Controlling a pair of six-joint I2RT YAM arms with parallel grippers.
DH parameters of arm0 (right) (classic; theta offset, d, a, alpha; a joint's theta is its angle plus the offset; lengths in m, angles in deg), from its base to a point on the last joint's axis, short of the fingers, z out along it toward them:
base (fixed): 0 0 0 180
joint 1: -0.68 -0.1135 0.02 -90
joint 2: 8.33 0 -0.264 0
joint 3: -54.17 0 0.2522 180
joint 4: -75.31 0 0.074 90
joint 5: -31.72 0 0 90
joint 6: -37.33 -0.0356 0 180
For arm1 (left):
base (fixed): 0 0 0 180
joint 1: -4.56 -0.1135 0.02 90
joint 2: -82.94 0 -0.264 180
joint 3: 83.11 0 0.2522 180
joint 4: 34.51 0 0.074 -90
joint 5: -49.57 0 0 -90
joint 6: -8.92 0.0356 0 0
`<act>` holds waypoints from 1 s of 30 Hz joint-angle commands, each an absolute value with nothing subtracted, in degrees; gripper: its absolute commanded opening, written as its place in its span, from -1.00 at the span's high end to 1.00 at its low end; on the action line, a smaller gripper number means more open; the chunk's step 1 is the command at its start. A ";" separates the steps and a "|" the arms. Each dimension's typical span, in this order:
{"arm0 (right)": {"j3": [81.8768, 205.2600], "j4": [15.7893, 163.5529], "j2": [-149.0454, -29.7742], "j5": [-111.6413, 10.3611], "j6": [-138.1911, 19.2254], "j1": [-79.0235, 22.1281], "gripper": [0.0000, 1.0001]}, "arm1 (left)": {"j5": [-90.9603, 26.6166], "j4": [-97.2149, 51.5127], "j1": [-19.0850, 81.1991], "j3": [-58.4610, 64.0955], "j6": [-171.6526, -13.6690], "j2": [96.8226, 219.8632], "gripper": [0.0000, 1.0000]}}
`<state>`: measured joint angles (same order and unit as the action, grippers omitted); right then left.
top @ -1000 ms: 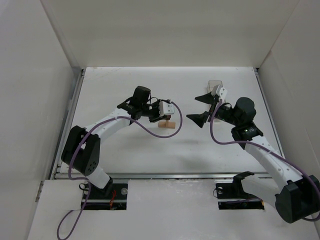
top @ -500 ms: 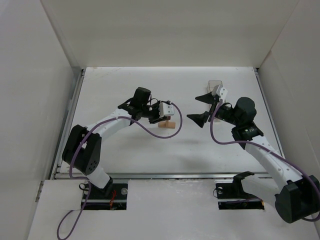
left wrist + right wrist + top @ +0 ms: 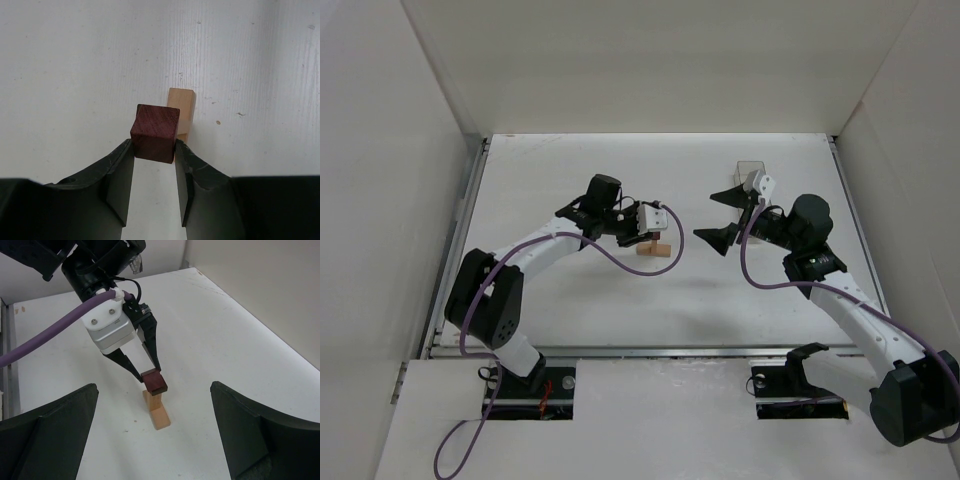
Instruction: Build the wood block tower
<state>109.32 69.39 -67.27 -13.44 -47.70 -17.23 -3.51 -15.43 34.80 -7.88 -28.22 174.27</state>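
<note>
A light tan flat bar (image 3: 162,417) lies on the table with a short tan post (image 3: 154,399) standing on its middle. My left gripper (image 3: 154,146) is shut on a dark reddish-brown cube (image 3: 155,132) and holds it at the top of the post. I cannot tell whether the cube rests on it. The tan pieces (image 3: 656,251) sit mid-table in the top view, just under the left gripper (image 3: 646,238). My right gripper (image 3: 722,214) is open and empty, to the right of the stack and facing it; its fingers (image 3: 55,430) frame the stack from a distance.
A clear plastic box (image 3: 751,168) sits at the back, behind the right gripper. White walls enclose the table on the left, back and right. The left arm's purple cable (image 3: 45,342) hangs over the table near the stack.
</note>
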 commanded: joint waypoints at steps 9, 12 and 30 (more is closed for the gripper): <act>109.16 68.69 -67.04 -12.40 -46.96 -16.81 -1.00 | -2.38 -17.14 34.44 -7.13 -27.82 174.78 1.00; 109.16 68.69 -67.04 -12.40 -46.96 -16.81 -1.00 | -2.38 -17.14 34.44 -6.60 -27.82 174.78 1.00; 109.16 68.69 -68.09 -11.35 -46.96 -16.81 -1.00 | -2.38 -17.14 34.44 -5.02 -27.82 175.84 0.90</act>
<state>109.32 69.55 -68.07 -12.79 -47.67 -17.23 -3.62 -15.88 34.80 -7.55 -28.20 175.40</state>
